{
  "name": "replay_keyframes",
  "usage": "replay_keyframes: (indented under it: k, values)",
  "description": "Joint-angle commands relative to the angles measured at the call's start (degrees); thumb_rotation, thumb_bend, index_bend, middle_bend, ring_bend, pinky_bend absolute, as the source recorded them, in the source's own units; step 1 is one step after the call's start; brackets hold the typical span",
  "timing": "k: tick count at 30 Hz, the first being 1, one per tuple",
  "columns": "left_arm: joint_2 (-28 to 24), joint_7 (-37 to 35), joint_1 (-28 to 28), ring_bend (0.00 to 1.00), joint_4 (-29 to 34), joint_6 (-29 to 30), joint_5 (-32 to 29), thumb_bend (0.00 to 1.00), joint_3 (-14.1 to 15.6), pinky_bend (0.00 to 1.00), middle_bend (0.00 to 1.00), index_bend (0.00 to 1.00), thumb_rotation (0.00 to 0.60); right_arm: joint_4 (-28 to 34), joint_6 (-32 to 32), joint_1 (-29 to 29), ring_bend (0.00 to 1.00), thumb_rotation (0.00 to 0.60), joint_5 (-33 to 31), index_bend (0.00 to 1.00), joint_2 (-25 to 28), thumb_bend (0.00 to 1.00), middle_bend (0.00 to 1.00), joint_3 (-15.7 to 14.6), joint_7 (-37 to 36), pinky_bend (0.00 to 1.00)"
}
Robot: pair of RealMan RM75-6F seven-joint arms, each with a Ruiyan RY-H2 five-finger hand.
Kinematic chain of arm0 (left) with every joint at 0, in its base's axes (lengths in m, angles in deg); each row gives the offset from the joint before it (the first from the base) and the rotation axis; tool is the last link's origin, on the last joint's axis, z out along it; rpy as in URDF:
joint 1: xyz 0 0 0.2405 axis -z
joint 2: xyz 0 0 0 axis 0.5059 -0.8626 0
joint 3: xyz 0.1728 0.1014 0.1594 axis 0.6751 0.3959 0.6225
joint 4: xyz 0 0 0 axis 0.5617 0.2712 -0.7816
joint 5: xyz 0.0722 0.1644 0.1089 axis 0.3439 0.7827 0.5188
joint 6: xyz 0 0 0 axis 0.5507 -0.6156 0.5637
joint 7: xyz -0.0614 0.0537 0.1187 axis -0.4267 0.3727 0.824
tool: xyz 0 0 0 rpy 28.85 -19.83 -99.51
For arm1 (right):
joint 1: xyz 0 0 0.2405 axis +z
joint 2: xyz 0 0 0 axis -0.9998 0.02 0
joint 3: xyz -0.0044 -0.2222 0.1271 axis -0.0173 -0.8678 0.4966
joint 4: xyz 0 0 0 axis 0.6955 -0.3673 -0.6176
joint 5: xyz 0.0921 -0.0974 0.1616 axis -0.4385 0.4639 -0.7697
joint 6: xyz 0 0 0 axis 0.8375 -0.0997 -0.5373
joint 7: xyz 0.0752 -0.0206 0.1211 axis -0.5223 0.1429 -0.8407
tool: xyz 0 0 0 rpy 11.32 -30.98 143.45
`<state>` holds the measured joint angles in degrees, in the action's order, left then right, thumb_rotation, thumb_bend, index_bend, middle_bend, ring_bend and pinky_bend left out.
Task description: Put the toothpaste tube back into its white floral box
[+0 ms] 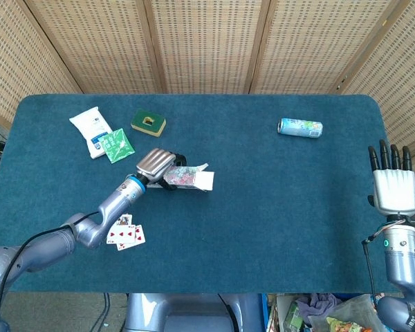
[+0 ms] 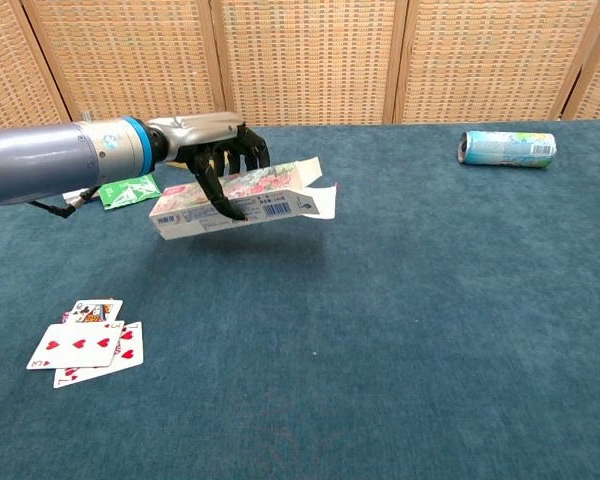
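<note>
My left hand (image 2: pixel 215 160) clamps the open-flapped box (image 2: pixel 242 200) above the desk (image 2: pixel 400 320), right hand (image 1: pixel 393 185) spread empty, and the tube (image 2: pixel 507 148), far right of the box, is not yet in.

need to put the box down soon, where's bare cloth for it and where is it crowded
The widest bare stretch is the middle of the blue cloth table, between the white floral box in the left hand and the cylindrical can. Crowded: far left corner, with the white pouch, green sachet and green sponge; playing cards sit near-left.
</note>
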<state>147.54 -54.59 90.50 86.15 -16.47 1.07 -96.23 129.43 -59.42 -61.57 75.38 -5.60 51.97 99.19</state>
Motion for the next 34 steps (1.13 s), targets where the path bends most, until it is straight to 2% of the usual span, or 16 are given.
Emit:
replay_keyframes:
  k: [1, 2, 3, 4, 5, 6, 7, 9, 16, 21, 28, 34]
  values:
    - [0.15, -0.16, -0.06, 0.23, 0.04, -1.73, -0.69, 0.20, 0.06, 0.32, 0.34, 0.51, 0.600, 0.00, 0.11, -0.31, 0.00, 0.600, 0.33, 0.00, -0.09, 0.09, 0.00, 0.35, -0.35, 0.00]
    - [0.00, -0.01, 0.05, 0.16, 0.08, -2.51, -1.02, 0.21, 0.00, 0.27, 0.27, 0.47, 0.600, 0.11, 0.11, -0.44, 0.00, 0.600, 0.44, 0.00, -0.06, 0.09, 0.00, 0.57, -0.47, 0.00]
    - [-0.17, 0.24, 0.15, 0.07, 0.16, -3.20, -1.28, 0.21, 0.04, 0.21, 0.17, 0.39, 0.600, 0.23, 0.05, -0.55, 0.00, 0.600, 0.53, 0.00, -0.02, 0.09, 0.00, 0.76, -0.60, 0.00]
    - [-0.40, 0.49, 0.24, 0.04, 0.37, -3.92, -1.65, 0.21, 0.00, 0.16, 0.11, 0.32, 0.600, 0.33, 0.03, -0.67, 0.00, 0.600, 0.64, 0.00, 0.02, 0.09, 0.00, 0.90, -0.69, 0.00]
    - [-0.76, 0.89, 0.35, 0.01, 0.77, -4.96, -2.29, 0.21, -0.05, 0.09, 0.04, 0.20, 0.600, 0.45, -0.01, -0.84, 0.00, 0.600, 0.79, 0.00, 0.06, 0.09, 0.00, 1.06, -0.85, 0.00]
    - [-1.08, 1.11, 0.42, 0.00, 1.21, -5.62, -2.78, 0.20, -0.17, 0.07, 0.03, 0.17, 0.600, 0.53, -0.04, -0.98, 0.00, 0.600, 0.91, 0.00, 0.07, 0.09, 0.00, 1.15, -0.95, 0.00]
    - [-1.29, 1.24, 0.42, 0.00, 1.51, -5.82, -3.05, 0.20, -0.28, 0.03, 0.00, 0.07, 0.600, 0.58, -0.08, -1.08, 0.00, 0.600, 1.03, 0.00, 0.08, 0.09, 0.00, 1.19, -1.01, 0.00]
    - [-1.64, 1.28, 0.26, 0.00, 2.18, -5.66, -3.29, 0.20, -0.54, 0.00, 0.00, 0.00, 0.600, 0.64, -0.22, -1.30, 0.00, 0.600, 1.31, 0.00, 0.06, 0.08, 0.00, 1.21, -1.02, 0.00]
    - [-5.44, -3.87, -2.55, 0.00, 7.40, 0.49, 0.39, 0.20, -1.61, 0.00, 0.00, 0.00, 0.600, 0.85, -2.75, -3.39, 0.00, 0.600, 4.49, 0.00, -1.04, 0.00, 0.00, 0.87, -3.20, 0.00]
    - [-12.32, -7.58, -7.08, 0.00, 12.55, 8.53, 4.56, 0.20, -1.09, 0.00, 0.00, 0.00, 0.600, -1.10, -4.83, -5.30, 0.00, 0.600, 10.55, 0.00, -2.22, 0.00, 0.00, -0.07, -9.29, 0.00]
    - [-21.40, -1.92, -17.88, 0.00, 22.59, 24.69, 4.40, 0.20, -0.55, 0.00, 0.00, 0.00, 0.600, -1.57, -5.85, -8.38, 0.00, 0.600, 17.47, 0.00, -2.22, 0.00, 0.00, -2.29, -20.56, 0.00]
    - [-27.25, 6.79, -28.02, 0.00, 32.40, 36.97, 3.59, 0.19, 1.98, 0.00, 0.00, 0.00, 0.600, -2.37, -8.28, -11.13, 0.00, 0.600, 23.17, 0.00, -2.33, 0.00, 0.00, -4.16, -27.89, 0.00]
